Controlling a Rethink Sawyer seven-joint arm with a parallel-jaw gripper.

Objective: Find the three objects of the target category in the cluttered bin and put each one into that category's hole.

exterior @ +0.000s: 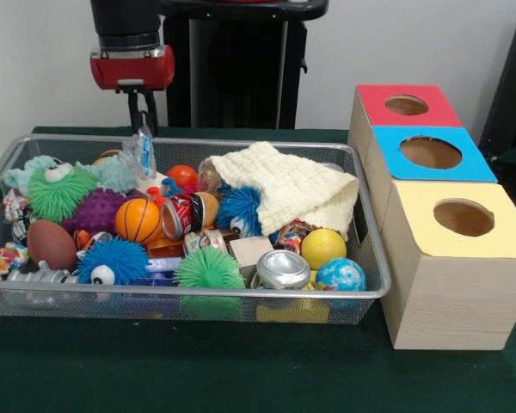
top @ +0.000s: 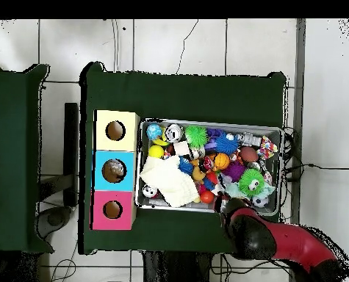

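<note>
The silver wire mesh bin [exterior: 198,143] is full of toys and also shows in the overhead view [top: 210,122]. My gripper [exterior: 143,127] hangs over the bin's far left rim. It is shut on the top of a wrinkly clear plastic packet [exterior: 141,155] that shows blue and white, and the packet dangles just above the clutter. In the overhead view my gripper [top: 220,200] is at the bin's lower edge, and the packet is hidden under it. I cannot make out any other packets among the toys.
Three wooden boxes with holes stand beside the bin: red top [exterior: 406,105], blue top [exterior: 430,153], yellow top [exterior: 463,217]. A cream cloth [exterior: 292,185] covers the bin's far right part. Spiky balls, a red can [exterior: 182,215] and a silver can [exterior: 283,268] crowd the bin.
</note>
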